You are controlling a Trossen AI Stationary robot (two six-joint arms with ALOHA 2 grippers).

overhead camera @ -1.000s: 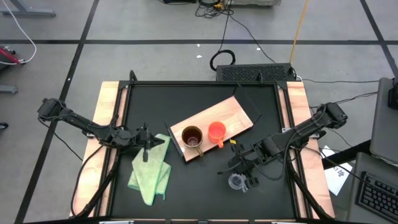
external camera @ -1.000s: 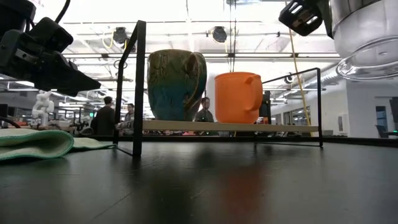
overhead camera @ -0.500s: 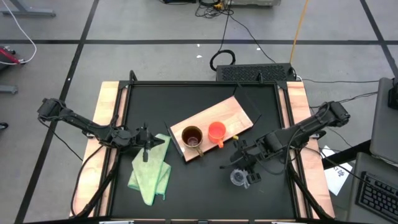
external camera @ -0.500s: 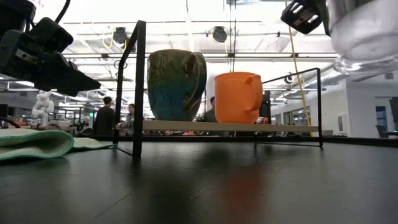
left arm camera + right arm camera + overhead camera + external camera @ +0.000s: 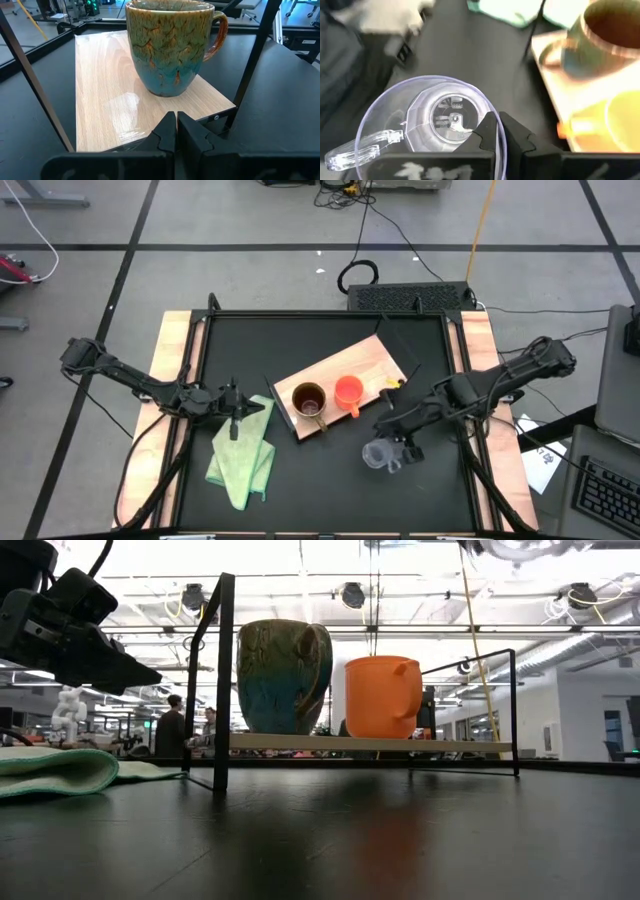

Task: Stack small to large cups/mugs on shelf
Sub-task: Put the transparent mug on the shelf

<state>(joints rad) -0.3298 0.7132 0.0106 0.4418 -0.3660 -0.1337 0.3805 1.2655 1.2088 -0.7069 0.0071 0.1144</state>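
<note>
The brown mug (image 5: 308,400) and the smaller orange mug (image 5: 348,392) stand upright on their bases, side by side on the light-wood shelf (image 5: 372,360); the low view shows the brown mug (image 5: 285,675) left of the orange mug (image 5: 383,695). My right gripper (image 5: 397,448) is shut on the tiny clear glass cup (image 5: 376,454), in the air near the shelf's near right corner. My left gripper (image 5: 238,418) hangs shut over the green cloth, pointing at the brown mug (image 5: 170,45) without touching it. My right gripper pinches the clear cup's wall at its rim (image 5: 501,150), one finger inside (image 5: 487,131) and one outside. The side opposite the cup's handle (image 5: 357,150) is the one gripped. The fingers slant down from the table's right side. The cup hangs lifted clear of the table, mouth toward the wrist camera.
A light green cloth (image 5: 243,458) lies crumpled on the black table left of the shelf. The shelf board rests on a thin black metal frame (image 5: 222,680) with upright posts. People stand in the room beyond the table.
My right gripper has risen with the clear cup, still shut on it, and has drawn a little toward the shelf. In the low view the cup has climbed almost out of the picture's top. The mugs have stayed in place.
</note>
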